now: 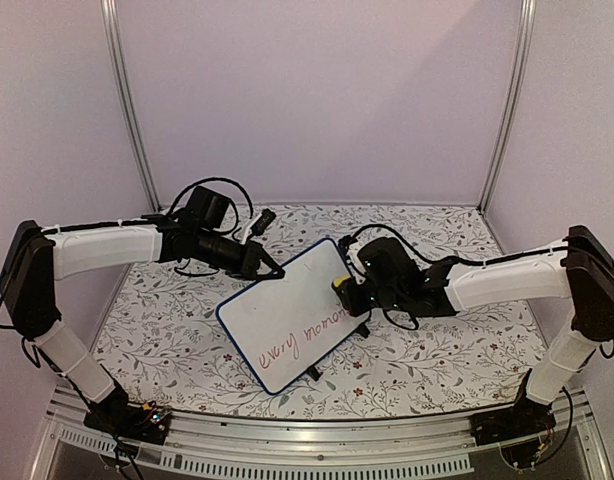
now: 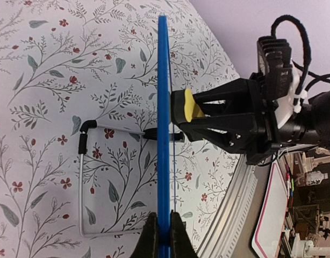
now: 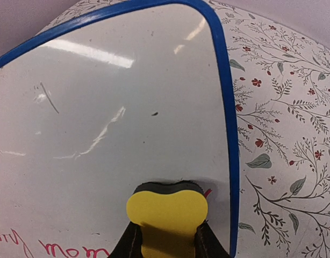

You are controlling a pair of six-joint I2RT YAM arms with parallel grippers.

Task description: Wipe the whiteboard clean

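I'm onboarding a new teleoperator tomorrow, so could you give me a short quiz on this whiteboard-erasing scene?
1. True or false: the left gripper is shut on the edge of the whiteboard.
2. What does the right gripper hold against the board? A) a marker B) a yellow eraser C) a cloth
3. Fill in: the writing on the board is ___ in colour.
Key: 1 true; 2 B; 3 red.
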